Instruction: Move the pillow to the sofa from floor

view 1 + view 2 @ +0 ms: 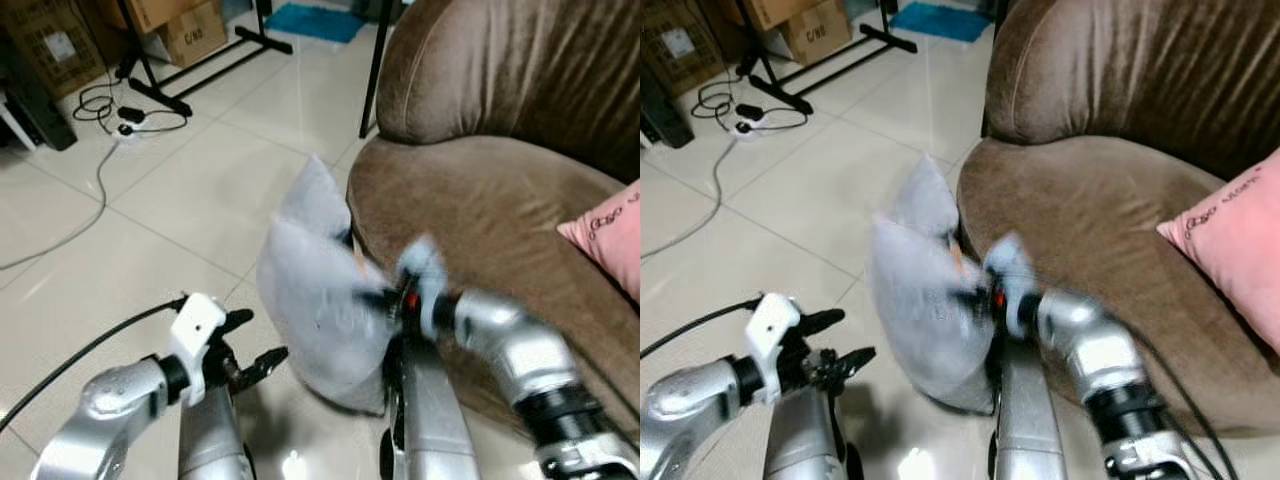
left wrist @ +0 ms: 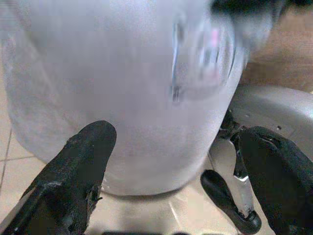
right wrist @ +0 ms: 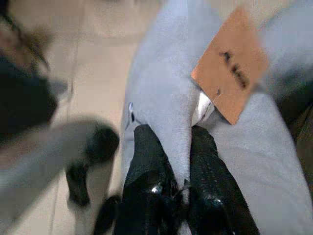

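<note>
A light grey pillow (image 1: 315,290) hangs off the floor beside the brown sofa (image 1: 480,210), its lower end just above the tiles. My right gripper (image 1: 385,298) is shut on a fold of the pillow (image 3: 171,132), its two black fingers (image 3: 146,166) pinching the fabric near an orange tag (image 3: 230,83). My left gripper (image 1: 250,350) is open, low and to the left of the pillow, with the grey fabric (image 2: 137,98) just beyond its spread fingers (image 2: 83,156). The right arm is blurred.
A pink cushion (image 1: 1235,250) lies on the sofa seat at the right. Cardboard boxes (image 1: 180,25), a black stand (image 1: 190,70) and cables with a power strip (image 1: 125,120) lie on the tiled floor at the far left. My own legs (image 1: 425,420) stand below the pillow.
</note>
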### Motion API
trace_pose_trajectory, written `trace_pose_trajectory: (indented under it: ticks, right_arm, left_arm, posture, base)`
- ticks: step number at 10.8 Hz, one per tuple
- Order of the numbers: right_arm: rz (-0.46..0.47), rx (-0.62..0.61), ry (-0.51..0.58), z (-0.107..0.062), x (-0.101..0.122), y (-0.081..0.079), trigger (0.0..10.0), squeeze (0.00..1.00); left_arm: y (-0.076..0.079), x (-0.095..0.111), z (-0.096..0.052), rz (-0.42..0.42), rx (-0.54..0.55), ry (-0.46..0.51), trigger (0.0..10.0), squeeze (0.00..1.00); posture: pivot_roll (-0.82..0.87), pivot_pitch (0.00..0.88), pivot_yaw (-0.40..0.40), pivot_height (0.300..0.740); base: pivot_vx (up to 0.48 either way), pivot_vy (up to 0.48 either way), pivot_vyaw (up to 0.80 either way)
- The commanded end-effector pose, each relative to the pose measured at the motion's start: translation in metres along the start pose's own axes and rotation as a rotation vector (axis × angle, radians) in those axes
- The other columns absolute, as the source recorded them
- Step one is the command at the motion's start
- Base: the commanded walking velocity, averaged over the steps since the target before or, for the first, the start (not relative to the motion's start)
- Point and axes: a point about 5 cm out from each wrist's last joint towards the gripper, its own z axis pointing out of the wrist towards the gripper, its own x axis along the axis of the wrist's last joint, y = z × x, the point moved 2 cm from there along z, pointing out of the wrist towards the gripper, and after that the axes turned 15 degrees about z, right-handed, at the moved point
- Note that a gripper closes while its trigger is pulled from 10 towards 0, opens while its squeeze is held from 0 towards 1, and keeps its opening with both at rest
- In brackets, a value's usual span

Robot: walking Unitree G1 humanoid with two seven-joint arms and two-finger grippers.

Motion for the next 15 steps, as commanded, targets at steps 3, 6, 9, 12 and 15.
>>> trace_pose_trajectory:
  ticks: [3,6,9,12,15]
  right_arm:
    - [0.012,-0.083,0.389,-0.049,0.102,-0.005,0.0,0.0]
    - [-0.032,-0.261,0.572,-0.085,0.137,-0.014,0.0,0.0]
    - [-0.026,-0.405,0.715,-0.085,0.142,-0.015,10.0,0.0]
    - [0.015,-0.455,0.848,-0.092,0.139,-0.025,10.0,0.0]
    - [0.008,-0.492,0.9,-0.103,0.142,-0.033,10.0,0.0]
  left_arm:
    - [-0.008,0.003,-0.015,0.031,0.038,0.003,10.0,0.21]
    - [-0.031,0.06,-0.023,0.103,0.213,0.112,10.0,0.18]
    - [-0.044,0.096,-0.019,0.169,0.375,0.149,10.0,0.05]
    - [-0.061,0.112,-0.023,0.192,0.564,0.179,10.0,0.04]
    - [-0.056,0.117,-0.016,0.208,0.549,0.184,10.0,0.05]
  posture:
    - [-0.02,0.102,0.002,0.482]
    - [-0.02,0.08,-0.005,0.482]
    - [-0.01,0.068,0.015,0.482]
    - [-0.03,0.044,0.052,0.522]
    - [-0.04,0.018,0.069,0.567]
  base:
    - [0.0,0.0,0.0]
    - [0.0,0.0,0.0]
    - [0.0,0.0,0.0]
    - [0.0,0.0,0.0]
    - [0.0,0.0,0.0]
